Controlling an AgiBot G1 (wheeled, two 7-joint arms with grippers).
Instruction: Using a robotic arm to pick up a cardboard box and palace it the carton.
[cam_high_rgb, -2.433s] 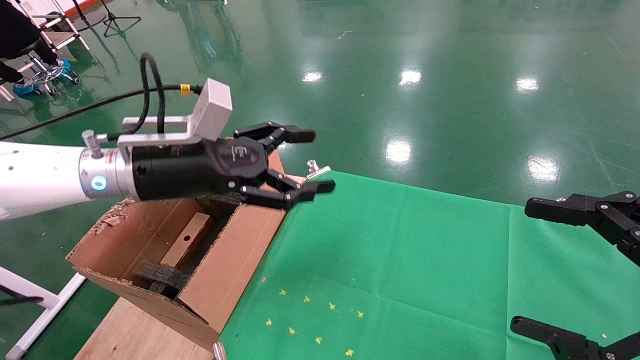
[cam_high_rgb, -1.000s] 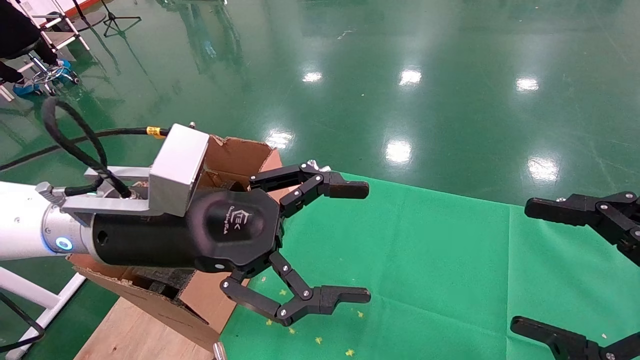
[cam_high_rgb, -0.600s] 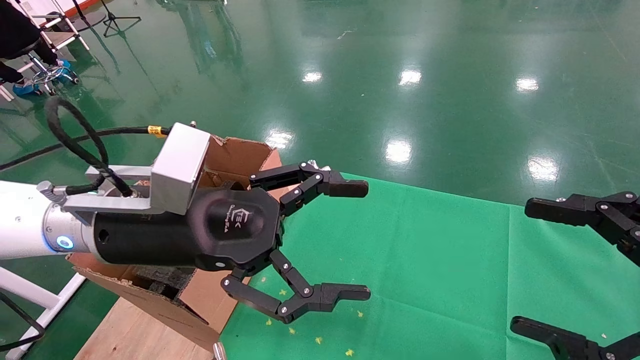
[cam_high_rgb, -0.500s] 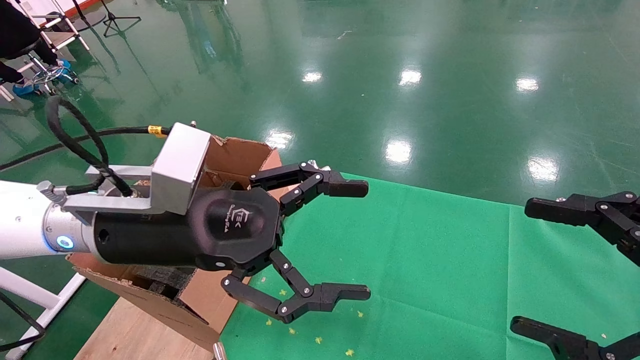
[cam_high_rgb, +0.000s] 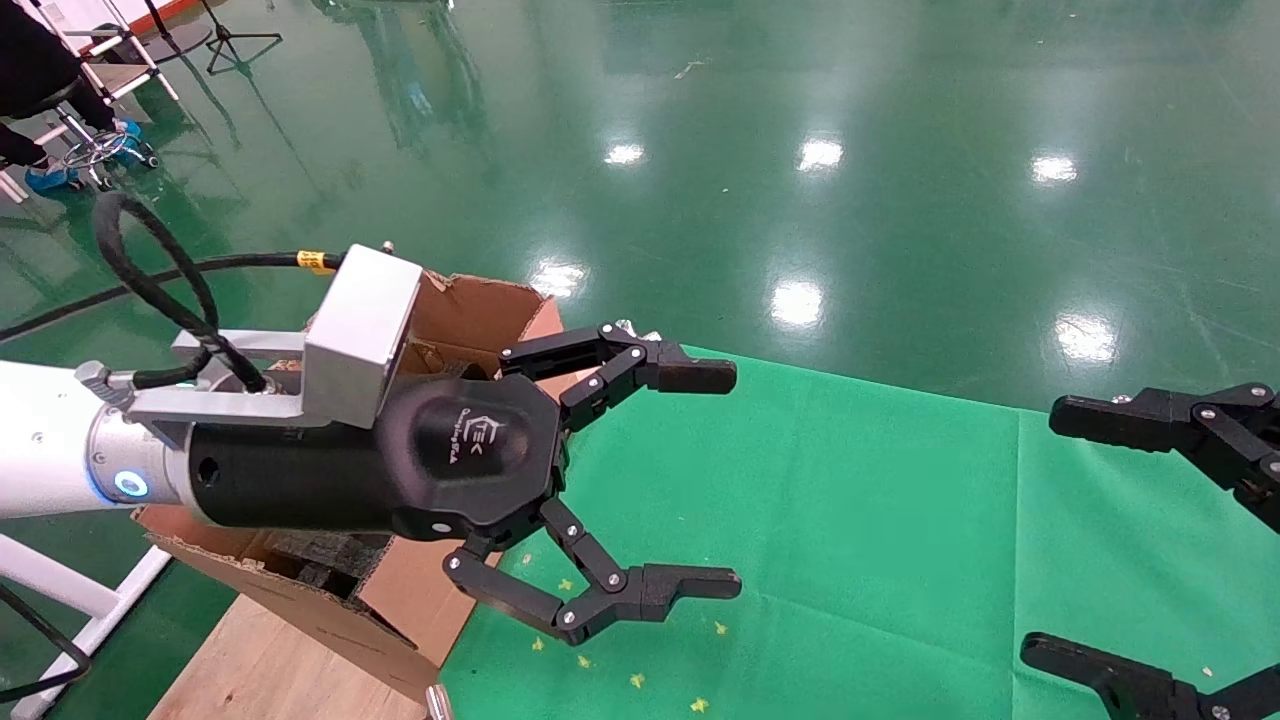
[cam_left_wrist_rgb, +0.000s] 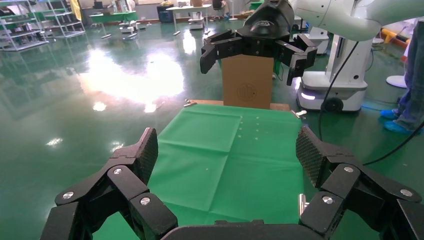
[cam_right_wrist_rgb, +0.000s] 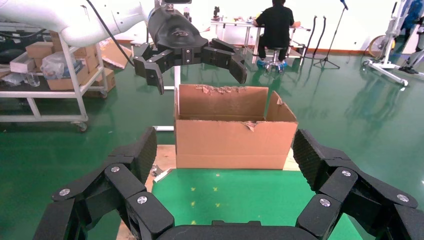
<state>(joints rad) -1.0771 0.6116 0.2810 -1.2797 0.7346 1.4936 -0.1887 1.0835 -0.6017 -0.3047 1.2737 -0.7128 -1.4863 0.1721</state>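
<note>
Now I see my left gripper (cam_high_rgb: 715, 478) spread wide, empty, above the green cloth (cam_high_rgb: 850, 520); the carton (cam_high_rgb: 420, 590) sits at its eight o'clock. Right gripper (cam_high_rgb: 1050, 530) gapes, parked. Cardboard box in view.

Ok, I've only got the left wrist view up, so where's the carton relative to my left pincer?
Observer: Behind your camera. The right wrist view shows the left pincer hanging open above the carton, which stands at the end of the green cloth.
Operator: Is the cardboard box in there?
Observer: No. The head view shows only black foam inside, below the arm. The cardboard box shows in the left wrist view.
Operator: Are the flaps in the way?
Observer: No. The right wrist view shows the ragged flaps standing upright, so the top is open.
</note>
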